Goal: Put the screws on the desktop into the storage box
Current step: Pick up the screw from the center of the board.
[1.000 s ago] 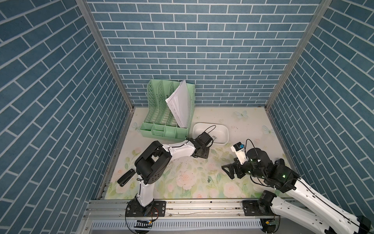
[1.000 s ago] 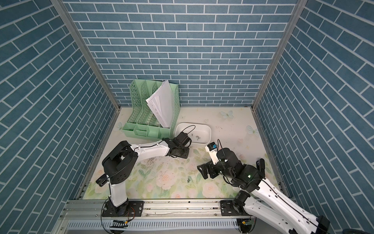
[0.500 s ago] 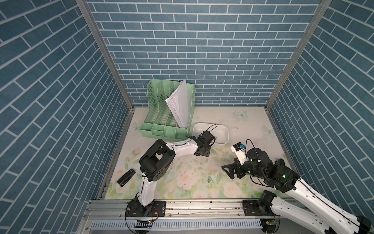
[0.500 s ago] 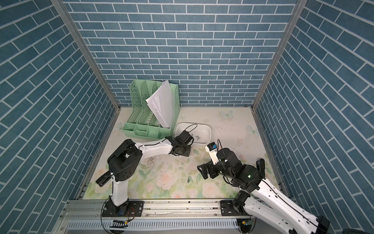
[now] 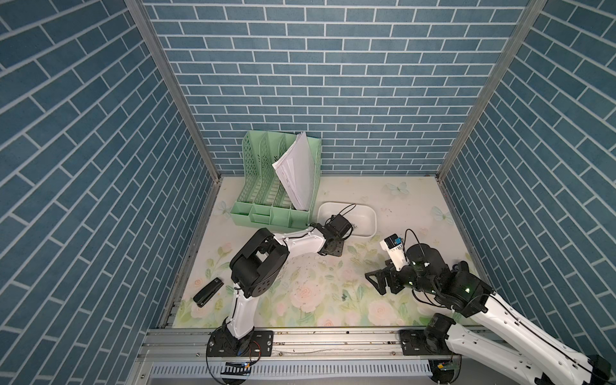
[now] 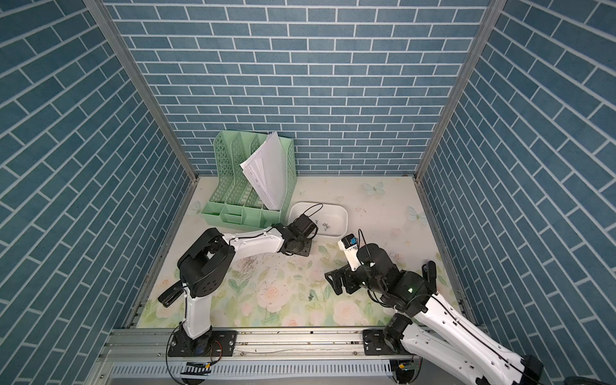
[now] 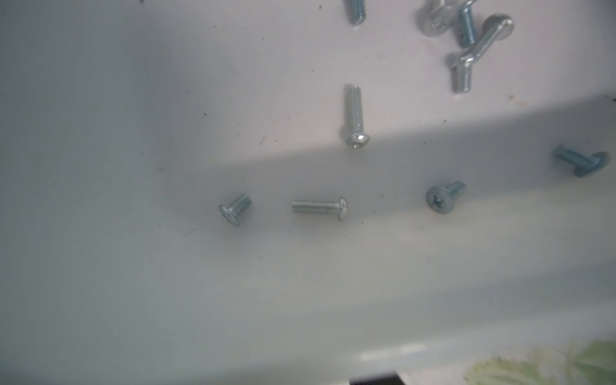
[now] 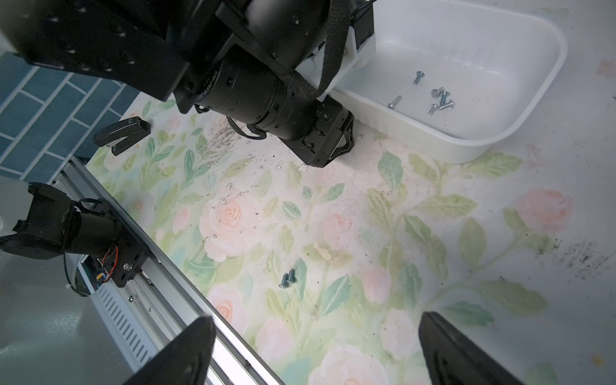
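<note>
Left gripper [image 5: 348, 230] at storage box [image 5: 368, 218] near rim, jaw state indiscernible. Right gripper [image 8: 316, 353] spread wide over open desktop [image 8: 433, 233], two screws [image 8: 287, 279] nearby.

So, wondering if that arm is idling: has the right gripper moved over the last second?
No. In a top view the right gripper keeps its place relative to the storage box, jaws open.
</note>
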Controlling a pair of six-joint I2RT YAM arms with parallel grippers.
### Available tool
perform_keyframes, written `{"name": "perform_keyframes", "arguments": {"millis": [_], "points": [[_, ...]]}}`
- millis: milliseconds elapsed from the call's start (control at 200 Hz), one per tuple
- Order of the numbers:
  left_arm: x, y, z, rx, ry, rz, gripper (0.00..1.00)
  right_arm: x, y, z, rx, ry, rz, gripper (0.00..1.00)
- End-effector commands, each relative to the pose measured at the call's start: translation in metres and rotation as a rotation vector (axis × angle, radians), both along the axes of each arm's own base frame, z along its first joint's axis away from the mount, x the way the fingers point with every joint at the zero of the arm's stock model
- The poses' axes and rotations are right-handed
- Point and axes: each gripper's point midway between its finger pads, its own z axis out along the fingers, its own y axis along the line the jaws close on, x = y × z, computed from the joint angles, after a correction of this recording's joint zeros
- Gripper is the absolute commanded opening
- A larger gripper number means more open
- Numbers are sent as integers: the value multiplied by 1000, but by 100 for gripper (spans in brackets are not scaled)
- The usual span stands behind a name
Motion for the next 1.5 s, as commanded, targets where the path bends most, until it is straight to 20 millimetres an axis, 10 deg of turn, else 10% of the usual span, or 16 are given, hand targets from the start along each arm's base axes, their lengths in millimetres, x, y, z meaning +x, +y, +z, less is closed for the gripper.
{"name": "perform_keyframes", "arguments": {"millis": [0,1495], "points": [[7,1,-8,23,-2,6,49,-3,0,-4,-1,16,-1,100],[3,4,-17,-9,35,0,10,-3,0,-6,-4,19,-2,100]]}}
